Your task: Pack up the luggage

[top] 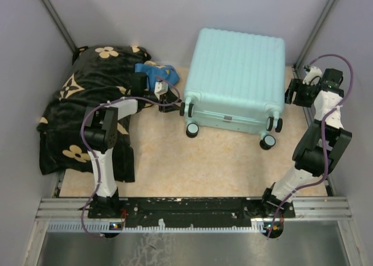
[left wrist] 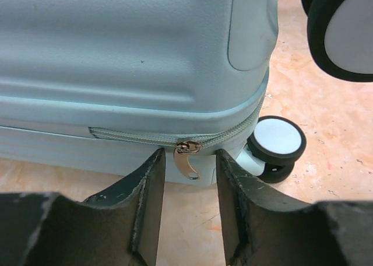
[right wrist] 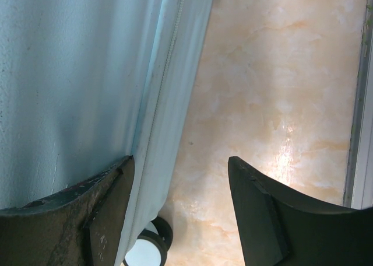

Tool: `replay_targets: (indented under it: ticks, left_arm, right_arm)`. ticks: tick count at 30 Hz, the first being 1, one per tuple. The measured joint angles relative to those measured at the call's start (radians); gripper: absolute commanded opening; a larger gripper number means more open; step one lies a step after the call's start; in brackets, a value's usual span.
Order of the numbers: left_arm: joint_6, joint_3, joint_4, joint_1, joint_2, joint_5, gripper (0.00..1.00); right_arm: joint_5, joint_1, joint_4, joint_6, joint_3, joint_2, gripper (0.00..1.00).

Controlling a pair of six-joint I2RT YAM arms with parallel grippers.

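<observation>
Luggage [top: 236, 73], a pale mint-blue ribbed hard-shell suitcase, lies closed on the marbled beige bench [top: 204, 161], wheels [top: 192, 129] facing the near edge, beside a black blanket with tan flowers [top: 81, 102]. Left tool [left wrist: 189, 159] stands half open at its near-left corner, fingers [left wrist: 148, 184] either side of the silver zip pull [left wrist: 187, 164], not pinching it. Right tool [right wrist: 180, 161] gapes open at the opposite side, holding nothing.

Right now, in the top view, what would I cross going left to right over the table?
black blanket → left tool → luggage → right tool
</observation>
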Motion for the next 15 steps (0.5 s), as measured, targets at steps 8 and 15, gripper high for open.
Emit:
replay_targets:
  ticks: [8,15]
  left_arm:
    - [0.124,0.061,-0.188,0.003,0.020,0.045,0.31]
    - [0.179,0.053,-0.212,0.001,0.010,0.031,0.55]
  right_arm:
    - [0.001,0.000,-0.001,0.000,0.000,0.000,0.67]
    - [0.000,0.000,0.000,0.000,0.000,0.000,0.67]
